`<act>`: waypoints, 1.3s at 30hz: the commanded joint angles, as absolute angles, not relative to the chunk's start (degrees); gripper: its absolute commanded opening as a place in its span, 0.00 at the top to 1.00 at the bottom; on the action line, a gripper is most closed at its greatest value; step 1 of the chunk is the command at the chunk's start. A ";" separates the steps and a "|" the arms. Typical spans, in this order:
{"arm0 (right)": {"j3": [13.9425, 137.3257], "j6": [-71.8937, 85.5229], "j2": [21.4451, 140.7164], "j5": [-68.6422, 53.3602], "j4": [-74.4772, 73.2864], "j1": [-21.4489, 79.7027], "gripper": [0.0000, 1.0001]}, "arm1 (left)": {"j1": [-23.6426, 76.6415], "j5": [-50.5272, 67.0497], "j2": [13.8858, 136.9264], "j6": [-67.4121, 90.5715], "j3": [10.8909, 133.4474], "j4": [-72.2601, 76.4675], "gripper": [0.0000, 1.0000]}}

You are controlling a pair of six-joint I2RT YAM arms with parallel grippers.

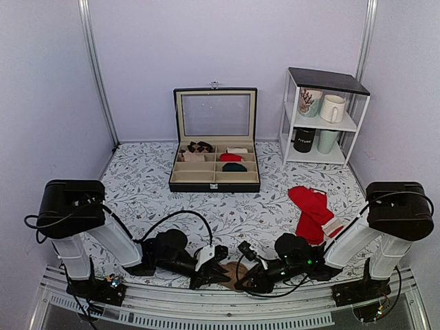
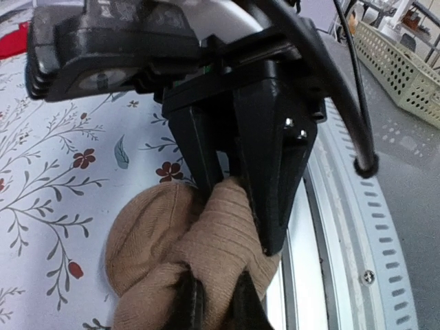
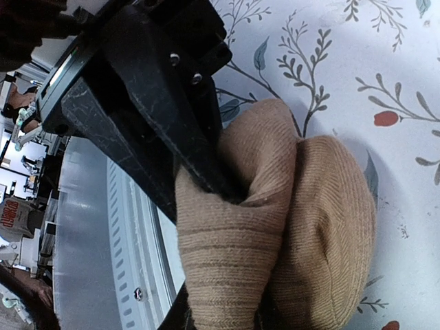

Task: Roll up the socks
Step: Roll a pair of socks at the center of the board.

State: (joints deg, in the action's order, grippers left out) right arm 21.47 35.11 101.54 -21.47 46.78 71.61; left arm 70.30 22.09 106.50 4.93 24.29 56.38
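Note:
The tan-brown ribbed socks (image 1: 234,269) lie as a bundled roll at the table's near edge, between the two arms. In the left wrist view the socks (image 2: 144,234) show a rounded roll with a ribbed fold rising from it. My left gripper (image 2: 236,206) is shut on that fold from the left side. My right gripper (image 3: 230,196) pinches the same fold of the socks (image 3: 330,220) from the opposite side. In the top view the left gripper (image 1: 218,265) and the right gripper (image 1: 249,275) meet over the roll, nearly touching.
A black compartment box (image 1: 214,184) with its lid up stands mid-table and holds small sock rolls. Red socks (image 1: 313,210) lie at the right. A white shelf (image 1: 323,117) with mugs stands at the back right. The metal rail (image 1: 227,306) runs right beside the roll.

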 commanded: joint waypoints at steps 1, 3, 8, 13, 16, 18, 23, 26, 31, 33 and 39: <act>19.93 34.89 106.06 -18.27 27.42 71.46 0.83 | 71.46 25.57 109.26 7.17 23.96 47.36 1.00; 20.00 34.89 105.96 -18.24 26.87 71.38 0.83 | 71.43 25.63 108.87 7.78 24.10 45.14 1.00; 20.60 34.76 105.40 -18.91 25.24 70.28 0.82 | 71.52 23.73 107.58 10.98 26.28 34.98 1.00; 23.61 33.02 103.88 -17.51 19.76 69.05 0.72 | 71.35 22.07 109.20 15.16 31.56 20.63 1.00; 25.42 30.72 101.94 -14.56 16.09 69.01 0.60 | 70.33 22.99 109.42 17.90 31.43 18.88 1.00; 26.03 29.02 99.43 -12.19 14.44 68.99 0.54 | 69.33 23.80 109.49 19.58 30.54 18.92 1.00; 25.65 24.25 89.47 -4.27 11.60 69.04 0.48 | 67.57 25.24 110.01 21.49 29.11 19.63 1.00; 24.68 20.99 82.49 0.09 10.74 69.05 0.47 | 67.03 25.76 110.62 21.87 29.21 19.61 1.00; 20.84 15.58 71.18 2.93 12.65 70.38 0.44 | 66.15 26.53 111.76 21.81 30.03 19.00 1.00; 19.15 12.78 67.41 3.74 14.33 73.27 0.43 | 65.94 26.76 111.92 21.75 30.14 18.76 1.00; 18.96 9.05 67.78 5.08 16.82 77.61 0.40 | 65.54 27.06 112.14 21.49 30.53 18.20 1.00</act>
State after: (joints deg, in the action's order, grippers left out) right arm 19.18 13.17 66.87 2.28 15.07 75.81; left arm 65.87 30.61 106.41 21.28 33.63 37.23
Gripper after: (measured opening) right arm 0.593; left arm 0.061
